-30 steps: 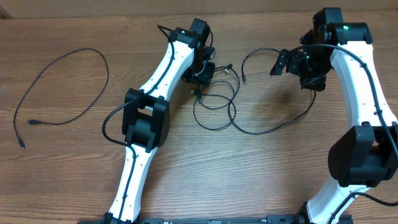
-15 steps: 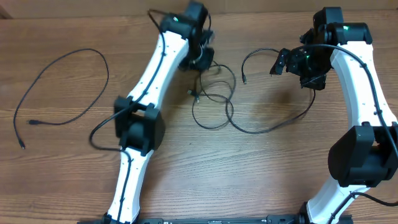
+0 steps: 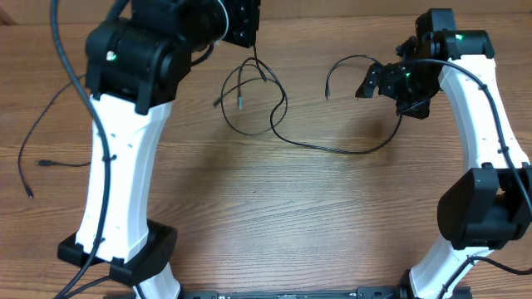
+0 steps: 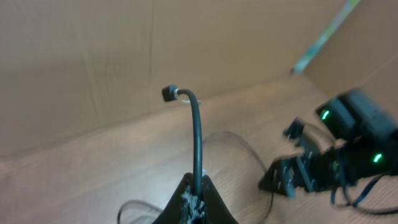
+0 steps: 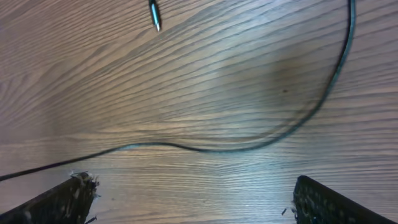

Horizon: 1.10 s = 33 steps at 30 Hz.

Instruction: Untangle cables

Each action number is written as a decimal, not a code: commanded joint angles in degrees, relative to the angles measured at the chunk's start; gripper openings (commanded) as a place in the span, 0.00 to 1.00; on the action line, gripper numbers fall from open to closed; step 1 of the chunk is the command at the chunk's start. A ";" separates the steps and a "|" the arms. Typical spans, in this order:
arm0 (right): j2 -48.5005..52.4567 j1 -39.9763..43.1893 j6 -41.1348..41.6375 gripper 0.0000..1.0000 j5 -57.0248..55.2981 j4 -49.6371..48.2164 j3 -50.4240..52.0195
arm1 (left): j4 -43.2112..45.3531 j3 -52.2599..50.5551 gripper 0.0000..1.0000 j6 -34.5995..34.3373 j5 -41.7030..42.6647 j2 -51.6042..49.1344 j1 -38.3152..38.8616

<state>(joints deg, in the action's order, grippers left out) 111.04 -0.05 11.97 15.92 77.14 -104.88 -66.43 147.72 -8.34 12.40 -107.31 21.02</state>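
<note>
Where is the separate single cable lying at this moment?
Overhead view: the single cable lies at the far left of the table, just left of the left arm, well apart from the tangled cables near top centre.

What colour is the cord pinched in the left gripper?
The cord is black, its plug dark too; the left wrist view shows it best.
</note>
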 commanded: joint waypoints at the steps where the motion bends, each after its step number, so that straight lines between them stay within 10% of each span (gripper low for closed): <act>1: -1.62 -1.64 -4.79 1.00 5.22 -0.33 -1.27 | 3.56 0.13 0.04 -2.23 -0.13 4.50 -0.55; 13: -1.62 -11.47 -28.22 0.94 35.58 -4.57 -1.27 | 0.24 0.13 0.04 -7.54 -1.88 6.34 -3.80; 26: 3.02 -22.10 13.86 0.80 1.29 -17.94 -1.20 | 0.00 0.09 0.04 -8.63 -1.95 6.32 -3.80; 33: 6.01 -22.05 20.26 0.76 -9.18 -17.05 0.09 | 0.00 0.09 0.04 -9.31 -2.05 6.34 -6.08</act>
<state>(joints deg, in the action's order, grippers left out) 115.83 -22.17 27.53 14.24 60.03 -104.90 -66.52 147.68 -16.43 10.85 -101.30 16.75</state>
